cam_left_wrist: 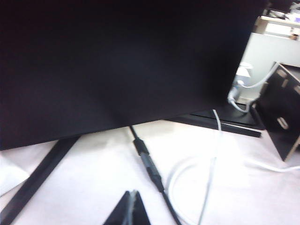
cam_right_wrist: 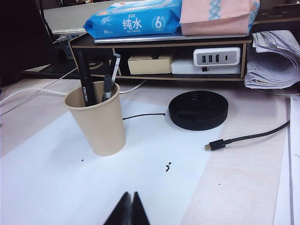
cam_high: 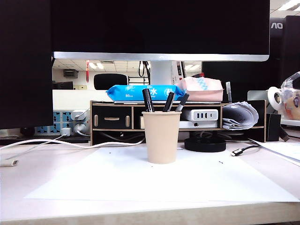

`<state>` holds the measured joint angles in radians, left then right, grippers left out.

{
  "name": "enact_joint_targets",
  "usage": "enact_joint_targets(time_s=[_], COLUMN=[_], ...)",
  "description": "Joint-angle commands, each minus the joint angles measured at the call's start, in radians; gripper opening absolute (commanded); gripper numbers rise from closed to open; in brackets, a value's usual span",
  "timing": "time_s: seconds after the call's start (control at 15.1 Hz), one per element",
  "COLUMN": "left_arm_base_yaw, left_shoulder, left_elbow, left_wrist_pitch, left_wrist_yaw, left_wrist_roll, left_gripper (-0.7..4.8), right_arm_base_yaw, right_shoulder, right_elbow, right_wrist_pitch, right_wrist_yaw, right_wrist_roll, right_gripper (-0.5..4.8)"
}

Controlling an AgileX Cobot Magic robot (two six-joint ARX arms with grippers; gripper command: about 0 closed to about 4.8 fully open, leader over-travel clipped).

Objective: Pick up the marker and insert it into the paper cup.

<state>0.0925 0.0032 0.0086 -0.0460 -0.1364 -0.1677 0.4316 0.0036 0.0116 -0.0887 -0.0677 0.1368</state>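
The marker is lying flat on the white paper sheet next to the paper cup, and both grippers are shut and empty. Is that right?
Not quite. The marker is not lying on the sheet; it stands inside the paper cup, leaning on the rim, as the right wrist view shows. The rest holds: the left gripper and right gripper are shut and empty.

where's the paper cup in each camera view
Exterior view: the paper cup stands upright at centre on the white sheet, pens in it.
Left wrist view: not in it.
Right wrist view: the cup stands left of centre on the same sheet.
Shared landmark: the black round disc beside the cup.
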Motion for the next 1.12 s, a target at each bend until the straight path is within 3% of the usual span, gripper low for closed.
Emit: enact_joint_targets(time_s=[0.07,0.4,0.46,0.66,1.12], left_arm_base_yaw=[0.002,0.002,0.002,0.002,0.002], left_shoulder=[0.000,0.000,0.000,0.000,0.000], left_elbow=[0.001,0.001,0.001,0.001,0.001], left_wrist_pitch=[0.005,0.002,-0.001,-0.009,-0.010], left_wrist_yaw=[0.002,0.038,0.082,0.167,0.167], left_wrist_roll=[0.011,0.062,0.109,0.143,0.150], left_gripper=[-0.04,-0.04,-0.04,-0.04,-0.04], right_arm_base_yaw=[0.000,0.000,0.000,0.000,0.000], right_shoulder=[0.000,0.000,0.000,0.000,0.000], right_elbow=[-0.002,-0.002,-0.002,-0.002,-0.002], right_wrist_pitch=[0.011,0.011,0.011,0.011,0.011], right_wrist_yaw=[0.002,0.002,0.002,0.002,0.002], right_wrist_roll=[-0.002,-0.002,-0.002,-0.002,-0.002], right_gripper=[-0.05,-0.05,-0.05,-0.05,-0.05])
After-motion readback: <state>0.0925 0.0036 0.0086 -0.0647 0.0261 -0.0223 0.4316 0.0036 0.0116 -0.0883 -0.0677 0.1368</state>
